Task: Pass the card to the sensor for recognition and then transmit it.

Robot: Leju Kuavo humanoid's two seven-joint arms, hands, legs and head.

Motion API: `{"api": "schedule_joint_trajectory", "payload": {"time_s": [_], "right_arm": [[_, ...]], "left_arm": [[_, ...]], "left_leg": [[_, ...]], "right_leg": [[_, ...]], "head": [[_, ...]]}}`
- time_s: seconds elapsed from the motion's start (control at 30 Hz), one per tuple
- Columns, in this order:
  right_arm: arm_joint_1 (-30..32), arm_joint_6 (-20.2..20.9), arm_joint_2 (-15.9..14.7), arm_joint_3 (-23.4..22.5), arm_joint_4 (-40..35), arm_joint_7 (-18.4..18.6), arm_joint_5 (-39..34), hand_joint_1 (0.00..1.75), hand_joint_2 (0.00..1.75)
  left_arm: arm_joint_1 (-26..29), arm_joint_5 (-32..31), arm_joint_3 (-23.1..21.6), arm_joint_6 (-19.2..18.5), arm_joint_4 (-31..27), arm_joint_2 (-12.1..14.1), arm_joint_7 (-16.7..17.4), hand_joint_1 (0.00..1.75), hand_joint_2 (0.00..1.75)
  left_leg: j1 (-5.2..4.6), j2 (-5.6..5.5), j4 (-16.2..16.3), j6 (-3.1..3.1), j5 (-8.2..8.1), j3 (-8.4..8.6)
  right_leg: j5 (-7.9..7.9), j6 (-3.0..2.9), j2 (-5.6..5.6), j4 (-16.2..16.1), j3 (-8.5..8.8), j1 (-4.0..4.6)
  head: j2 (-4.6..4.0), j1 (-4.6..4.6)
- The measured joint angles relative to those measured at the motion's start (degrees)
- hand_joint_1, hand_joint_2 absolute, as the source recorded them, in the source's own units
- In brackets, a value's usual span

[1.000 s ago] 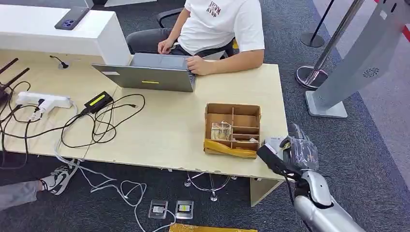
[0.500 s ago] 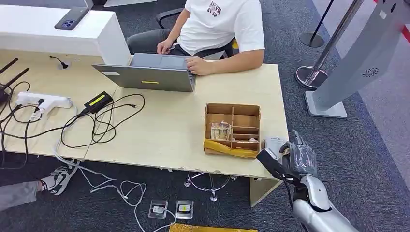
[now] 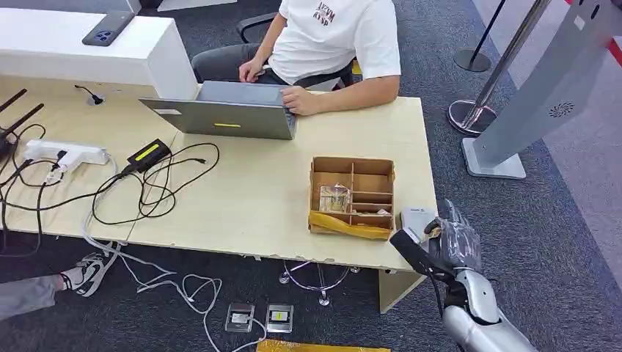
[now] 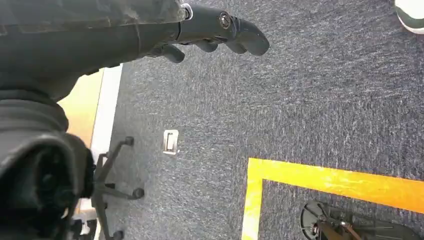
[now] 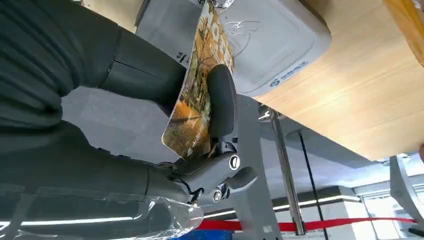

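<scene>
One card pinched in right hand, perhaps touching grey sensor.

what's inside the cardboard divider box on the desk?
The cardboard box has several compartments. One holds a clear, shiny item, too small to identify. The narrow slots on its right look mostly bare. A yellow strip drapes over the near wall, hiding what lies behind it.

light wood table carries: grey laptop, compartmented cardboard box, grey sensor at its near right corner, white power strip, black adapter, tangled black cables.
</scene>
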Motion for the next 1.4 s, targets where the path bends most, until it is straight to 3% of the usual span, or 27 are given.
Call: {"api": "schedule_joint_trajectory", "payload": {"time_s": [0.37, 0.77, 0.93, 1.13, 1.27, 1.4], "right_arm": [[-0.4, -0.6, 0.0, -0.1, -2.2, 1.8, 5.8, 1.75, 1.75], [-9.8, -1.9, 0.1, -2.5, -10.8, 3.9, 11.7, 1.75, 1.75], [-14.9, 0.6, 0.3, -2.8, -12.2, 3.6, 12.4, 1.75, 1.75], [-20.1, 6.5, 1.2, -2.4, -11.9, 3.0, 12.2, 1.75, 1.75], [-25.1, 8.9, 3.5, -0.4, -7.8, 1.4, 11.3, 1.75, 1.75], [-28.9, 8.1, 6.4, 2.1, -2.1, 0.5, 9.9, 1.75, 1.75]], "left_arm": [[0.0, -0.3, 0.0, 0.0, 0.0, 0.0, -0.6, 0.00, 0.00], [-0.1, -2.2, -0.7, -0.1, 0.0, 0.0, -1.2, 0.00, 0.00], [-0.1, -4.2, -1.9, -1.0, 0.0, 0.2, -1.5, 0.00, 0.00], [-0.2, -6.4, -3.9, -2.6, 0.0, 0.7, -1.6, 0.00, 0.00], [-0.5, -7.2, -4.9, -3.0, 0.0, 0.9, -1.6, 0.00, 0.00], [-0.7, -7.8, -6.0, -3.0, 0.0, 1.0, -1.6, 0.00, 0.00]], "left_leg": [[0.00, 0.00, 0.0, 0.00, 0.00, -0.04], [0.00, 0.01, 0.0, 0.00, 0.01, -0.04], [0.00, 0.01, 0.0, 0.00, 0.01, -0.04], [0.00, 0.00, 0.0, 0.00, 0.01, -0.14], [0.02, -0.01, 0.0, 0.00, 0.01, -0.15], [0.06, -0.01, 0.0, 0.00, 0.01, -0.15]], "right_leg": [[0.01, 0.01, -0.02, 0.0, 0.04, 0.00], [0.03, 0.01, -0.02, 0.0, 0.03, -0.01], [0.03, 0.01, -0.01, 0.0, 0.02, 0.00], [0.03, 0.01, 0.00, 0.0, -0.02, 0.00], [0.03, 0.01, -0.03, 0.0, -0.04, 0.01], [0.03, 0.01, -0.02, 0.0, -0.05, 0.05]], "head": [[-0.02, 0.00], [0.00, 0.00], [0.00, 0.00], [-0.02, -0.02], [0.00, 0.02], [0.00, 0.00]]}}
